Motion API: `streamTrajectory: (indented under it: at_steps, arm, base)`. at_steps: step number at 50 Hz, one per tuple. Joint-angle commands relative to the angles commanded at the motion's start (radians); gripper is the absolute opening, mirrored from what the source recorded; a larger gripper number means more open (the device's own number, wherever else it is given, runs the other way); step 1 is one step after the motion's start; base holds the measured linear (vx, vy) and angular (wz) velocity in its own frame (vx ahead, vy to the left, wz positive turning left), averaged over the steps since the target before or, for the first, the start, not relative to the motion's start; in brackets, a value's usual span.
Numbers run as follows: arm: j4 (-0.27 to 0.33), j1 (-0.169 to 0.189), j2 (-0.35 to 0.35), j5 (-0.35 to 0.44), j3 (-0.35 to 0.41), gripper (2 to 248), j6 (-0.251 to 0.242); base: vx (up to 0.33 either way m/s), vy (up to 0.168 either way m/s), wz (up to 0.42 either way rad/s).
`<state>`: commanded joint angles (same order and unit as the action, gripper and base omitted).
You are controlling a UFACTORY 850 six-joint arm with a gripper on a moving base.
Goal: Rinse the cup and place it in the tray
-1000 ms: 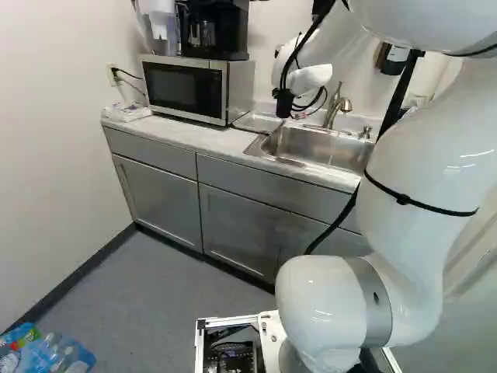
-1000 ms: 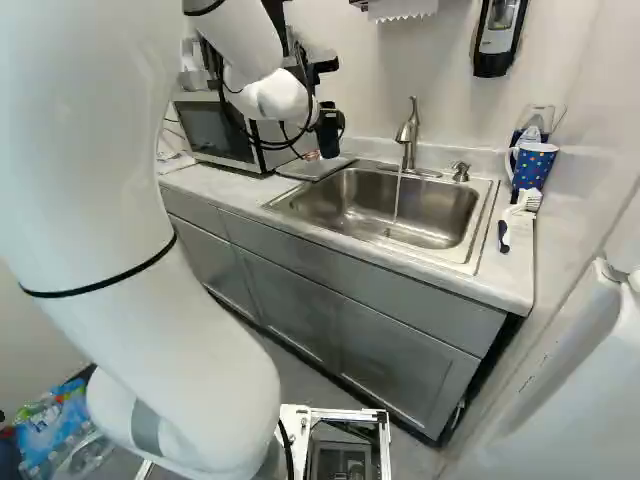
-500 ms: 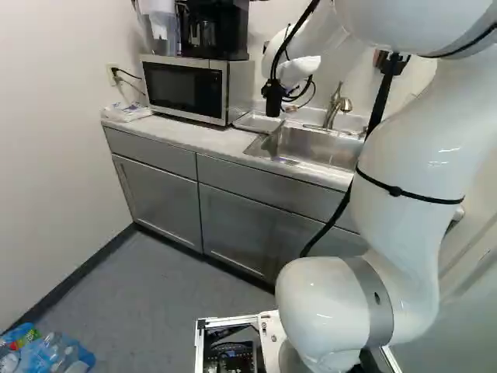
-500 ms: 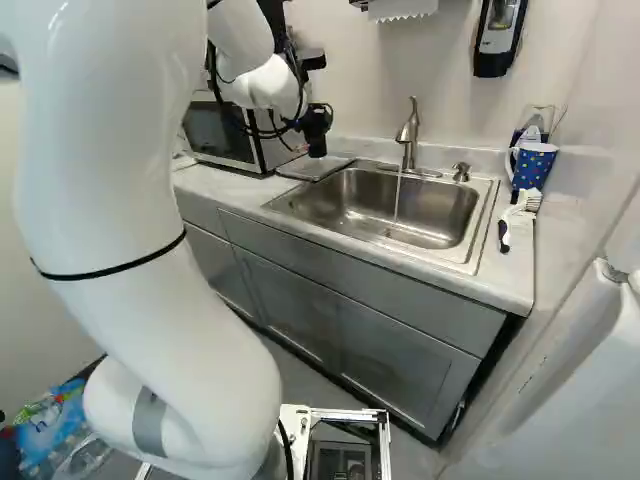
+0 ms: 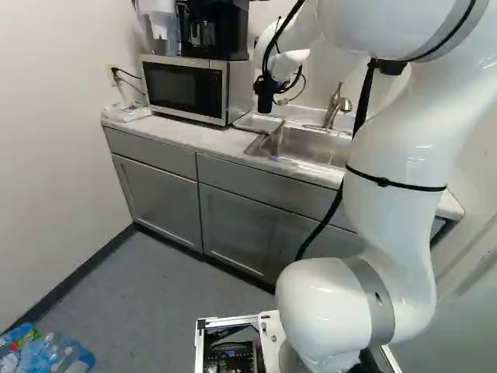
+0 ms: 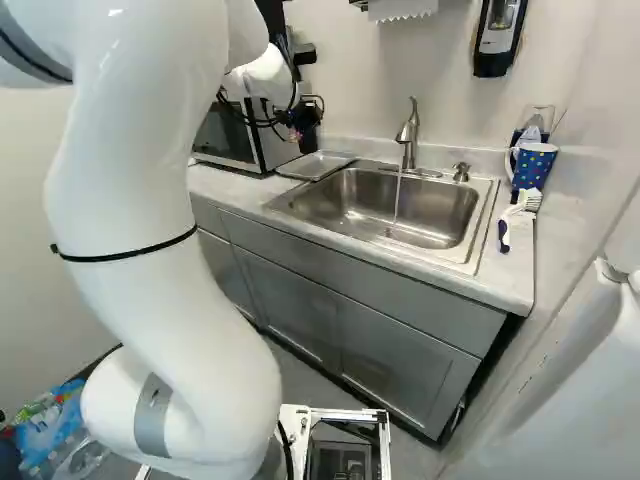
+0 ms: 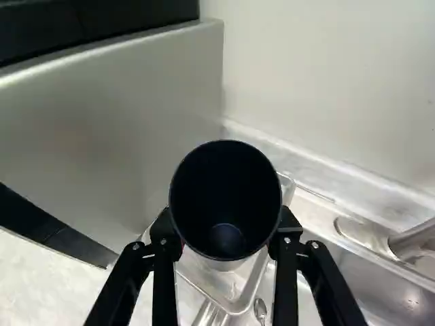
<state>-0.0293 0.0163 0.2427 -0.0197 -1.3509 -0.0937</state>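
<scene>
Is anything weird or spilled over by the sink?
One odd thing: water is running from the faucet into the sink with no cup under it, while the gripper holds the dark cup over the metal tray. I see no spill and nothing broken.

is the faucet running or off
Running: in the right base view a thin stream of water falls from the faucet into the sink.

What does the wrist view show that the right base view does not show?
Only the wrist view: the open inside of the dark cup, gripped by the claw.
Only the right base view: the dotted mug, the soap dispenser and water running.
Both: the metal tray, sink, faucet and microwave.
</scene>
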Motion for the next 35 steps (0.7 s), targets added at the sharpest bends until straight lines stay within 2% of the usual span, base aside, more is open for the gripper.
streamTrajectory:
  at_steps: [10, 35]
  arm:
    - [0.000, -0.002, 0.027, -0.006, -0.033, 126, 0.000]
    - [0.000, -0.002, 0.045, -0.006, -0.019, 126, 0.000]
  base:
    - [0.000, 0.000, 0.000]
    - [0.000, 0.000, 0.000]
